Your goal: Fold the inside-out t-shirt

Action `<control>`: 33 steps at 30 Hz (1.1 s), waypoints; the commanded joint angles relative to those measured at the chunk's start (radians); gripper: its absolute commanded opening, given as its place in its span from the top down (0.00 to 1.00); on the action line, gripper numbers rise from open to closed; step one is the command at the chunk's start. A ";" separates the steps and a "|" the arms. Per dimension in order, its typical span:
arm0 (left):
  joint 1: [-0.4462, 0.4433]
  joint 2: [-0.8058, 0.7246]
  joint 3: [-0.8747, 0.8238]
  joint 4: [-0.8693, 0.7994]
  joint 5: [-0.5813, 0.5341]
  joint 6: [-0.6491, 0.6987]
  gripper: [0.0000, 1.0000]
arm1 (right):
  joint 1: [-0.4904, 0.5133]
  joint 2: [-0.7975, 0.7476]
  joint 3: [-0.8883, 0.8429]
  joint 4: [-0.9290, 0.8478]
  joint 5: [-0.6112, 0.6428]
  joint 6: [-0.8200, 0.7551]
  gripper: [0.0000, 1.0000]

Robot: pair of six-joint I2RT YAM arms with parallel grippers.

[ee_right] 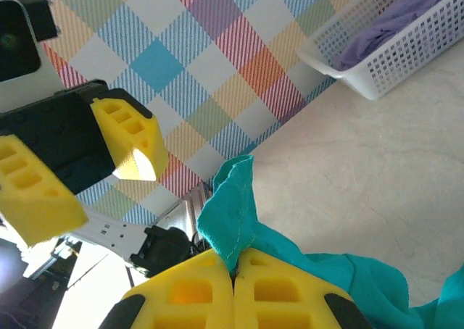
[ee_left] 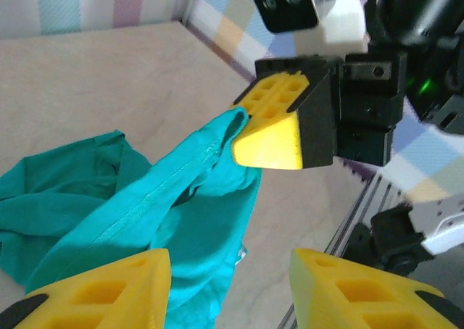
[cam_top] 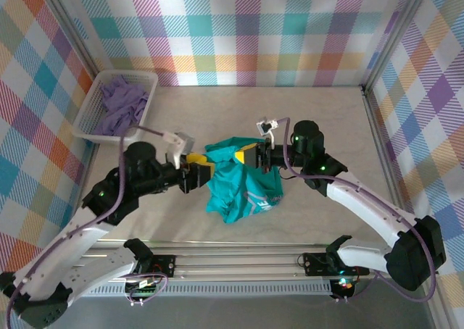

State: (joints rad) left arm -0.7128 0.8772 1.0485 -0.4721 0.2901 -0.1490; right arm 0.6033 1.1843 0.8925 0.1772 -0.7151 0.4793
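The inside-out t-shirt is a bunched teal heap at the middle of the table, with a pale print showing low on its right side. My right gripper is shut on a fold of its edge, and the cloth stands up from between the yellow fingers. From that grip the shirt hangs down in a ridge toward the table. My left gripper faces the right one from the left, open, with the hanging cloth reaching into the gap next to its left finger and bare table beside its right finger.
A white mesh basket at the back left holds a lavender-purple garment. Plaid walls close the back and both sides. A metal rail runs along the near edge between the arm bases.
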 commanded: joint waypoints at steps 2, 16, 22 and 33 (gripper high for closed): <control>-0.020 0.142 0.101 -0.140 -0.007 0.127 0.51 | -0.004 0.011 0.051 -0.024 -0.012 -0.009 1.00; -0.019 0.281 0.163 -0.204 -0.157 0.193 0.49 | -0.011 0.008 0.054 -0.032 -0.035 -0.011 1.00; -0.019 0.330 0.188 -0.212 -0.090 0.205 0.65 | -0.013 -0.003 0.054 -0.039 -0.032 -0.011 1.00; -0.017 0.271 0.184 -0.207 -0.037 0.167 1.00 | -0.047 -0.016 0.069 -0.110 0.027 -0.029 1.00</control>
State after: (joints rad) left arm -0.7254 1.2076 1.2087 -0.6819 0.2188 0.0399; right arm 0.5674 1.1942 0.9226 0.1051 -0.7128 0.4782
